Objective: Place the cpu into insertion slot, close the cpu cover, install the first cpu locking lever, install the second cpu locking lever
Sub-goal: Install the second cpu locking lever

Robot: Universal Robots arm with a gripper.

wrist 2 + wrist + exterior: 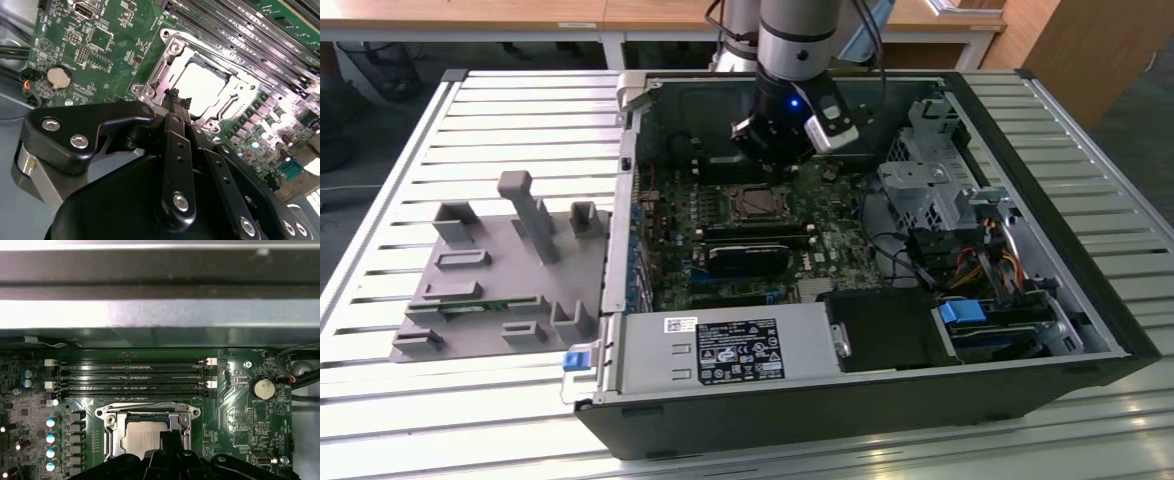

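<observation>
A: Where's the flat square silver-tan cpu (204, 90)?
B: Seated in its socket, thin silver metal cpu cover (165, 67) framing it; the black claw (176, 100), fingers pinched together and empty, hangs at the socket's edge.
A: Step?
B: Probably the locking levers; needs precise hooking.

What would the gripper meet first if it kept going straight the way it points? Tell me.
Most likely the cpu cover at its near edge, or the cpu seated in its window. In the second wrist view the gripper points at that edge of the socket. Depth is unclear, so contact may already be close.
</observation>
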